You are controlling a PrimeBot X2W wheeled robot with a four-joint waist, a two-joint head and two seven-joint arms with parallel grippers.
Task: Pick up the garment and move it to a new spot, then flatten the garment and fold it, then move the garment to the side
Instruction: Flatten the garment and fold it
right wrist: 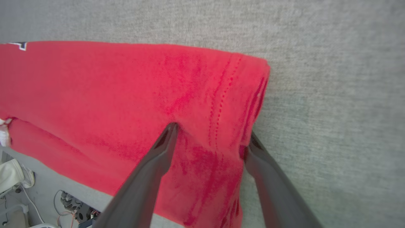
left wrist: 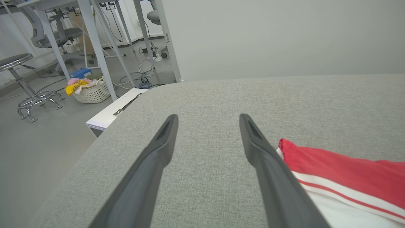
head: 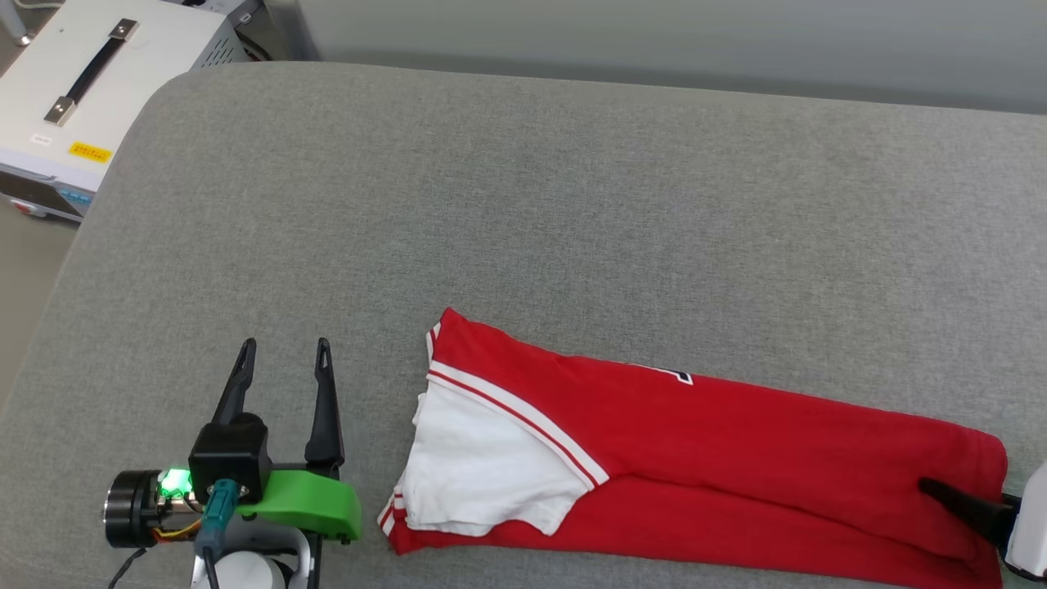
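**A:** Left hand (head: pixel 285 345) is nearest. What is it doing?

**B:** It is spread wide and holds nothing, just beside the shirt's (head: pixel 736 442) white sleeve (head: pixel 483 466).

**A:** And the shirt?

**B:** It is folded into a long band and lies flat on the grey worktop (head: pixel 523 204). The right hand (right wrist: pixel 212 130) is at the shirt's opposite end, by the hem (right wrist: pixel 253 95). It is spread too, with one finger on the cloth and the other at the hem's edge, pinching nothing.

**A:** How will it handle?

**B:** It looks soft, light and limp. Lifted by one point, it would likely sag and unfold. Better to pinch both ends, through all the layers.

**A:** Anything unclear?

**B:** Most of the print (head: pixel 679 375) is folded under. The head view cuts off the shirt's near edge. I can't tell whether that outer finger is under the hem.
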